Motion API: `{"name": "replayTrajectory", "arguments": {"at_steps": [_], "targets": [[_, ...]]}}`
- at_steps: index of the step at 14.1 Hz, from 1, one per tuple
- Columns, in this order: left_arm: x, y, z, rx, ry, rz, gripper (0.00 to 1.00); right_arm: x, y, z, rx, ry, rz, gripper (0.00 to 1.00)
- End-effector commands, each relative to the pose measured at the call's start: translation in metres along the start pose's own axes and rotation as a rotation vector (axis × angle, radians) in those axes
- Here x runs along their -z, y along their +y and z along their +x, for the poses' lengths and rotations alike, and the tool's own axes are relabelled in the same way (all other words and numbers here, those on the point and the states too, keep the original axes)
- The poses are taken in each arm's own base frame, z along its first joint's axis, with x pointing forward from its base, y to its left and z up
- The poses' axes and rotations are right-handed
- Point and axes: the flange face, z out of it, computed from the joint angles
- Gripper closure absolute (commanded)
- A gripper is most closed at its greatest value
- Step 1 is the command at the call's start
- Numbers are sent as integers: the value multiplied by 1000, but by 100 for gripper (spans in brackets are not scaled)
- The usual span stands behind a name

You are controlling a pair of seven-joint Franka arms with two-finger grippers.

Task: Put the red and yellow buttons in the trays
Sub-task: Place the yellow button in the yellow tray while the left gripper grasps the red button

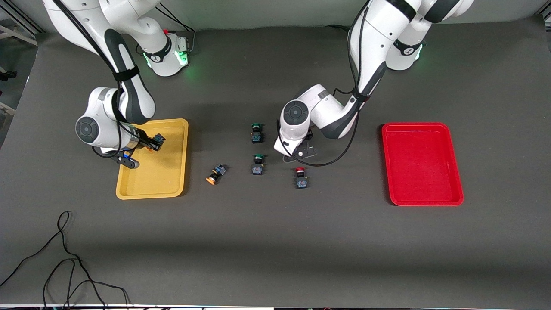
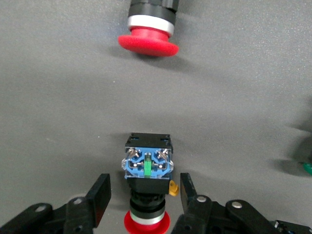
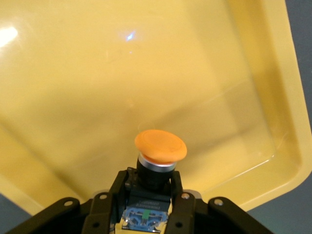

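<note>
An orange-capped button (image 3: 155, 161) is hanging over the yellow tray (image 1: 170, 181), pinched in my right end effector (image 3: 148, 192). My left end effector (image 2: 145, 197), fingers spread, is straddling a red-capped button (image 2: 147, 163) on the table (image 1: 275, 241).

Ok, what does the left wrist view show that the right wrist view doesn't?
Only the left wrist view: two red-capped buttons on the dark table. The near red button lies between the open fingers of the left claw, and the second red button lies apart from it. Only the right wrist view: the orange-yellow button clamped in the right claw over the yellow tray. Both: that arm's own claw with a button between its fingers.
</note>
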Motion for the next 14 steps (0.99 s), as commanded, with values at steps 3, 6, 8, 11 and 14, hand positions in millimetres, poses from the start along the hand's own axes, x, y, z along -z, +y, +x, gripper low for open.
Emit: {"name": "replayTrajectory", "arguments": {"at_steps": [3, 6, 8, 11, 14], "targets": [[12, 0, 2, 26, 31, 8, 96, 4, -4, 2, -2, 7, 39, 0], [73, -20, 11, 53, 33, 84, 94, 30, -17, 2, 10, 21, 75, 0], [135, -53, 27, 72, 28, 146, 94, 65, -40, 11, 36, 54, 102, 0], [215, -130, 64, 4, -8, 212, 89, 122, -117, -12, -26, 67, 101, 0], [267, -222, 101, -56, -10, 199, 87, 130, -206, -68, -44, 99, 59, 0]]}}
